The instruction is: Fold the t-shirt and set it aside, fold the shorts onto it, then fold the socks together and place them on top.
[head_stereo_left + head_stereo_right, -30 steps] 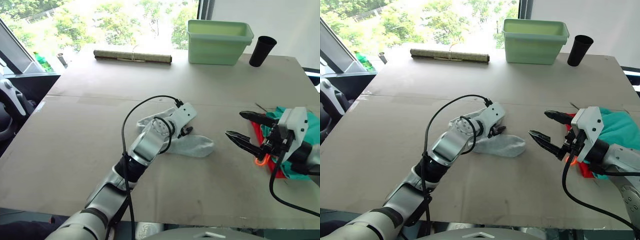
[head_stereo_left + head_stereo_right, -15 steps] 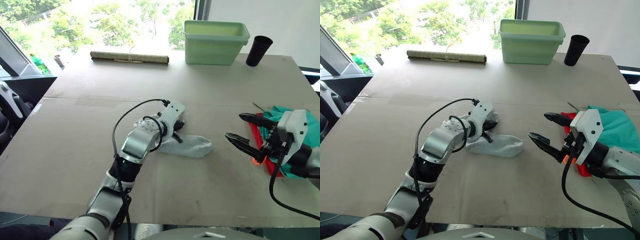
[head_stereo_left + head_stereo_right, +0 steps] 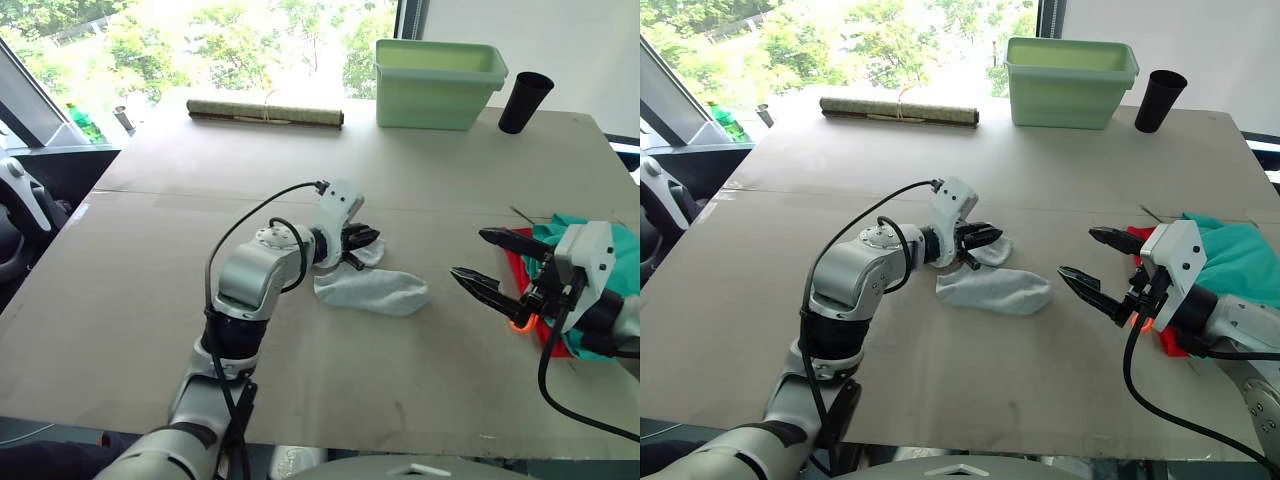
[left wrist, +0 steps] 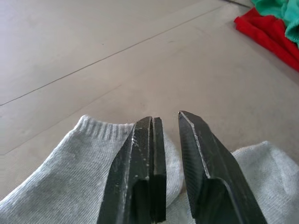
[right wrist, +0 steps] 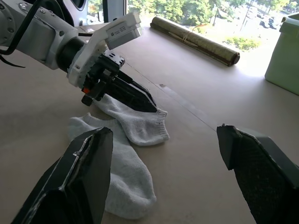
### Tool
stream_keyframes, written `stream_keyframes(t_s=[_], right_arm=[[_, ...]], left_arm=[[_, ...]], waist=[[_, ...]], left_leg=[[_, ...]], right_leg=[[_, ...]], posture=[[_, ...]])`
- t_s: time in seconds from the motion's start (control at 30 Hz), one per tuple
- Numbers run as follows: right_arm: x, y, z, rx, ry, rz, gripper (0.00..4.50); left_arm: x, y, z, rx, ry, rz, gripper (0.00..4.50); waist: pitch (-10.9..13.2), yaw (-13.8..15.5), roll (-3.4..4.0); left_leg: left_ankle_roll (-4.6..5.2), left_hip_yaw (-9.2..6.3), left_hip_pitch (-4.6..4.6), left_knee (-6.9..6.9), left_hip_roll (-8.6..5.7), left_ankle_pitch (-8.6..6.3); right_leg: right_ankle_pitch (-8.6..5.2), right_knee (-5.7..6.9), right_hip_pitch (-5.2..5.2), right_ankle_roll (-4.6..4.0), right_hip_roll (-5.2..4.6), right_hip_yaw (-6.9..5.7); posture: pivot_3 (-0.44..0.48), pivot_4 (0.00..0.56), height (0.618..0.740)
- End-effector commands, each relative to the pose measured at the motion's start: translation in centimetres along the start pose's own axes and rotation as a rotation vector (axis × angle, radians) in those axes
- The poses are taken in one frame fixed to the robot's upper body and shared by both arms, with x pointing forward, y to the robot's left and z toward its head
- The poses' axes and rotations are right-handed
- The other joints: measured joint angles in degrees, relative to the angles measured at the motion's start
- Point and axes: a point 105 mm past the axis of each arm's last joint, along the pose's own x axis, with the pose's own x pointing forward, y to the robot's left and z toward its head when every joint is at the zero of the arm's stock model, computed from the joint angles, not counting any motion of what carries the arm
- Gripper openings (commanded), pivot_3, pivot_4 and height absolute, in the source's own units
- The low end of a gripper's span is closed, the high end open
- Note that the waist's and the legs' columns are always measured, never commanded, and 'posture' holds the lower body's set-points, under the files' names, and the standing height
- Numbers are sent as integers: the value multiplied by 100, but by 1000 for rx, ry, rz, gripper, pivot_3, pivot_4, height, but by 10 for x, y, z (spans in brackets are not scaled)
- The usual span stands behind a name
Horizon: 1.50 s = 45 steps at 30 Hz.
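Note:
Two light grey socks (image 3: 378, 291) lie mid-table, one partly across the other; the upper sock (image 5: 140, 122) shows its ribbed cuff. My left gripper (image 3: 364, 240) points right and hovers just over that upper sock, its fingers (image 4: 140, 163) a narrow gap apart with nothing between them. My right gripper (image 3: 467, 250) hangs wide open to the right of the socks, apart from them. Behind it at the table's right edge lies the red t-shirt (image 3: 514, 264) with the teal shorts (image 3: 1240, 255) on top, an orange loop (image 3: 520, 322) at their front.
At the table's far edge stand a pale green bin (image 3: 437, 85) and a black cup (image 3: 523, 100), with a rolled mat (image 3: 265, 113) to their left. A seam crosses the brown table (image 3: 150, 300) behind the socks.
My left gripper has turned to point right and risen a little over the socks. The upper sock's end, which stretched left, now lies gathered under the fingers. The right gripper has stayed put.

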Motion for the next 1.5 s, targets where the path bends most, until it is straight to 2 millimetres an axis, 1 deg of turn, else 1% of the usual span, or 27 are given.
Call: stream_keyframes(t_s=[0.03,0.07,0.1,0.17,0.2,0.27,0.4,0.5,0.77,0.87,0.9,0.97,1.13,1.23,1.33,1.37,1.4,1.43,1.5], right_arm=[[-1,-1,10,-38,-37,-10,3761],[0,0,9,-37,-37,-9,3761],[1,0,9,-37,-37,-8,3761],[1,0,8,-35,-41,-10,3761],[2,0,9,-35,-42,-10,3761],[1,2,8,-33,-41,-11,3761],[-2,4,8,-29,-35,-18,3761],[-3,5,8,-28,-32,-21,3761],[-5,6,6,-24,-22,-26,3761],[-4,7,6,-22,-24,-26,3761],[-3,7,6,-21,-25,-26,3761],[-3,8,5,-20,-27,-27,3761],[-2,10,5,-15,-32,-35,3761],[-4,11,5,-15,-29,-39,3761],[-5,11,5,-15,-25,-43,3761],[-6,11,5,-15,-24,-45,3761],[-6,11,5,-15,-23,-46,3761],[-6,11,5,-15,-21,-47,3761],[-6,11,5,-15,-18,-49,3761]], left_arm=[[-6,-15,7,192,-5,-56,2341],[-5,-12,1,264,22,-38,2825],[-3,-12,-5,301,47,-31,3151],[3,-14,-14,337,90,-39,4356],[5,-14,-15,325,99,-36,4452],[10,-14,-19,310,132,-36,4452],[21,-2,-23,227,187,25,4452],[24,1,-20,154,193,32,4452],[21,1,-3,-73,203,-40,4452],[22,7,-8,-35,221,3,4452],[23,10,-10,1,227,25,4452],[25,13,-17,132,246,62,4452],[31,4,-30,242,271,53,4452],[37,-2,-38,362,278,70,3674],[40,-9,-43,406,273,59,2354],[41,-11,-44,420,267,57,1601],[41,-11,-43,443,258,64,1430],[41,-10,-43,461,248,67,1136],[38,-4,-42,452,230,79,212]], waist=[[0,-1,1],[0,0,2],[0,6,2],[0,21,2],[0,25,2],[0,25,2],[1,19,0],[1,11,1],[2,5,-1],[2,0,0],[2,0,0],[2,1,0],[1,5,1],[-4,26,3],[-5,55,4],[-5,57,4],[-8,58,8],[-8,57,9],[-8,54,9]], left_leg=[[0,1,0,0,0,0],[0,0,1,-1,1,0],[0,1,1,-1,1,0],[0,0,0,-2,0,0],[0,1,0,-2,-1,0],[0,0,-2,-1,-2,0],[1,-1,-3,-1,-3,0],[2,0,-3,1,-3,-1],[2,-1,-3,2,-2,-1],[2,-1,-3,1,-2,-1],[2,-1,-2,1,-2,-1],[2,-2,-3,1,-2,-1],[1,0,0,0,-1,-1],[1,0,0,0,-1,-1],[2,0,1,3,-4,-1],[2,0,2,7,-4,-1],[2,-2,3,11,-3,-1],[2,-1,7,11,-3,-1],[2,-1,7,11,-3,-1]], right_leg=[[0,0,-1,0,0,0],[0,0,-1,-1,-3,0],[0,0,0,-1,-5,0],[-1,-4,0,-2,-18,-1],[-1,-4,0,-2,-35,-3],[-1,-5,0,-2,-38,-4],[-1,-4,-1,-1,-33,-7],[-1,-4,0,0,-6,-3],[0,-3,0,5,-1,-8],[4,-3,0,13,0,-8],[9,-3,0,20,1,-7],[10,-3,0,22,1,-6],[-1,-3,0,0,-4,-1],[-1,-4,1,-1,-22,-1],[-1,-4,6,-2,-42,-5],[0,-3,6,-2,-45,-6],[0,-3,5,-2,-47,-8],[0,-3,7,-2,-50,-8],[1,-3,7,-4,-51,-9]], posture=[[0,150,740],[0,150,740],[0,150,740],[0,150,740],[0,150,740],[0,150,740],[0,150,740],[0,150,740],[0,150,740],[0,150,740],[0,150,740],[0,150,740],[0,150,740],[0,150,740],[0,150,740],[0,150,740],[0,150,740],[0,150,740],[0,150,740]])
